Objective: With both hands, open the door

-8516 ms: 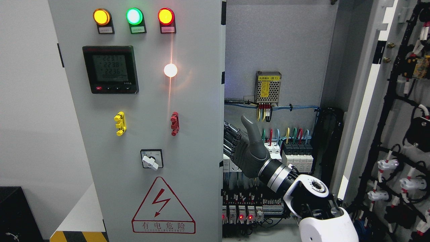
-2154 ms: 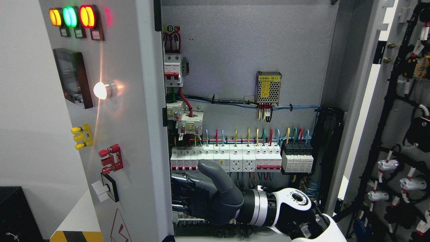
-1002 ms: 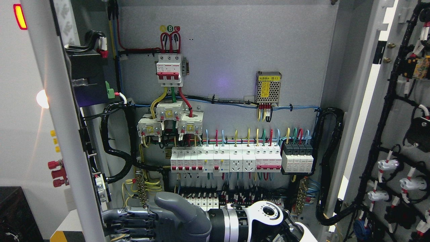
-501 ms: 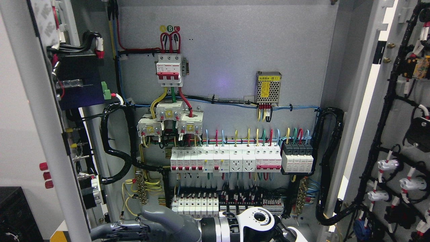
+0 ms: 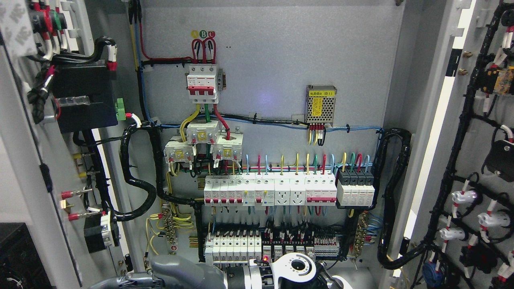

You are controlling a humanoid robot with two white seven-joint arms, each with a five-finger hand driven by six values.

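Observation:
The grey cabinet's left door (image 5: pixel 20 180) stands swung far out to the left, showing its inner face with a black meter housing (image 5: pixel 84 98) and wire looms. The right door (image 5: pixel 480 134) also stands open at the right, its inside lined with black cable bundles. My right hand (image 5: pixel 136 277), dark grey, lies along the bottom edge; its arm enters at the bottom right of the middle. Its fingers stretch left toward the left door's lower inner side and hold nothing. The bottom edge cuts them off, so I cannot tell whether they touch the door.
The cabinet interior is fully exposed: a red-and-white main breaker (image 5: pixel 202 82), a row of white breakers and sockets (image 5: pixel 269 190), a perforated power supply (image 5: pixel 320 104) and terminal rows (image 5: pixel 281 243). A black box (image 5: pixel 16 257) stands outside at the lower left.
The left door has swung from nearly shut to wide open, so its lamps and front face are gone from view. My right hand has moved down and left along with it.

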